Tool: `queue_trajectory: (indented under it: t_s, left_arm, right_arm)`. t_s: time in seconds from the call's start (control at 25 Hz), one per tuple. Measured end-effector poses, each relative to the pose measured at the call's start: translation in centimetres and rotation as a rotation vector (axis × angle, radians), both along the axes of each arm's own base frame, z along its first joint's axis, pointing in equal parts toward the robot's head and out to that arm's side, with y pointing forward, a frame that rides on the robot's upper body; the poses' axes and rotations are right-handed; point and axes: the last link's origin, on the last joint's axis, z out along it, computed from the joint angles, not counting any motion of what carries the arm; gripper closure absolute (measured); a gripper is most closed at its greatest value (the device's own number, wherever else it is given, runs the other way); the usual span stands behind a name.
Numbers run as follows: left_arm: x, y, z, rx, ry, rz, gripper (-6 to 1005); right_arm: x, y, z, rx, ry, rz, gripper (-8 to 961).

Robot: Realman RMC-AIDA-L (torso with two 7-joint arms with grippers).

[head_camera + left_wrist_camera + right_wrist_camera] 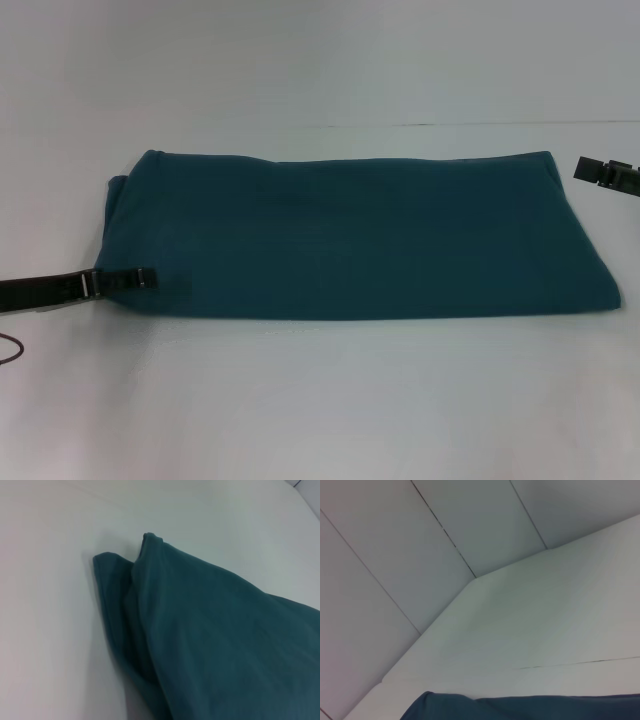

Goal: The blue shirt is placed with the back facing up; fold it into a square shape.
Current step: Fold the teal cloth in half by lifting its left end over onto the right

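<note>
Blue shirt [360, 235]: lies flat on the white bench [320, 400], already folded into a long band; judged step, the crosswise fold that makes the square, which calls for lifting one end over the other. Left gripper [130, 279] reaches over the shirt's left near corner; right gripper [607, 172] hangs just beyond its right far corner; whether either pair of jaws is spread, cannot tell.

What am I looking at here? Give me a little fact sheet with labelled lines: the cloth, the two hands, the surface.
cloth: blue shirt, folded into a long flat band, wider than deep, not yet square
left hand: low at the shirt's near left corner, over its edge
right hand: beside the shirt's far right corner, apart from it
surface: white table
lettering: none showing
</note>
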Motion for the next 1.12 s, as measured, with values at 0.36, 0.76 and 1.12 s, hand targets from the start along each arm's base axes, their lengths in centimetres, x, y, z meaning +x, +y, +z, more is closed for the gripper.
queue_trajectory:
  t_s: [0.36,0.76,1.12]
  left_arm:
    - [0.20,0.05,-0.03,-0.004,-0.002,-0.012,84]
    - [-0.33,0.01,0.09,0.009,0.021,0.001,171]
    - [-0.57,0.09,0.26,0.024,0.031,0.008,542]
  right_arm:
    - [0.13,0.01,0.03,0.004,-0.003,-0.006,34]
    - [0.12,0.15,-0.01,0.007,-0.009,-0.008,34]
    - [0.08,0.20,-0.19,0.007,-0.012,-0.006,35]
